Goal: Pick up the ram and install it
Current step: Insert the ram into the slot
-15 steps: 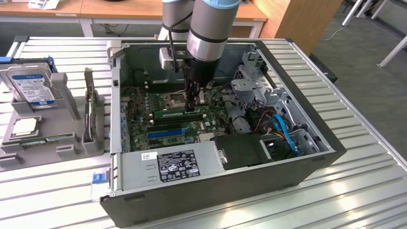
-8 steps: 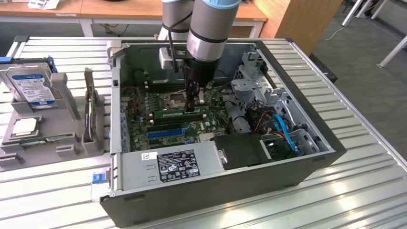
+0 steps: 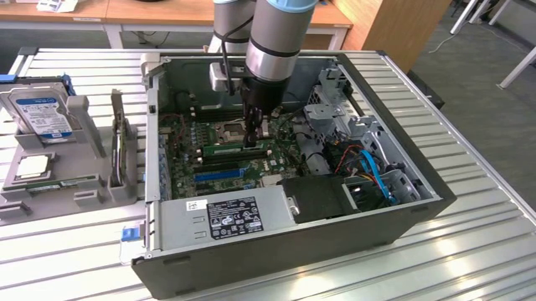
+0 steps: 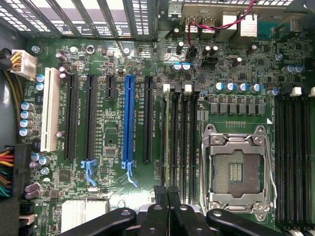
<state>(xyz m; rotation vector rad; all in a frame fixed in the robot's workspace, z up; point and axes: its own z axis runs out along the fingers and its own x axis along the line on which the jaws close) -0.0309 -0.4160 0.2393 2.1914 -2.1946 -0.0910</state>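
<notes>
Exterior view: arm (image 3: 272, 37) came straight down into the open PC case (image 3: 418, 188), which lay on its side on the slatted bench (image 3: 469, 263). Claw (image 3: 253, 139) was closed, with its tips right at the top edge of the ram (image 3: 226, 150). The ram stood on edge in a memory slot on the motherboard (image 3: 186, 157), just beside the CPU socket (image 3: 230, 132), with the blue slot (image 3: 219, 176) nearer the power supply (image 3: 226, 216). Couldn't tell whether the claw was pinching the stick or only touching it. Toward the exterior view's left, outside the case, a grey fixture (image 3: 88, 194) held a hard drive (image 3: 42, 113) and a second green stick (image 3: 63, 184) lying flat, well apart from the claw. Wrist view: the black fingers (image 4: 158, 209) were shut together over the row of black memory slots (image 4: 179, 142), between the blue slot and the empty CPU socket with its metal frame. A white slot (image 4: 49, 110) sat past the black expansion slots (image 4: 91, 115), and another bank of black memory slots (image 4: 295, 157) lay on the socket's far side. The ram was edge-on under the fingers there and couldn't be made out clearly.
</notes>
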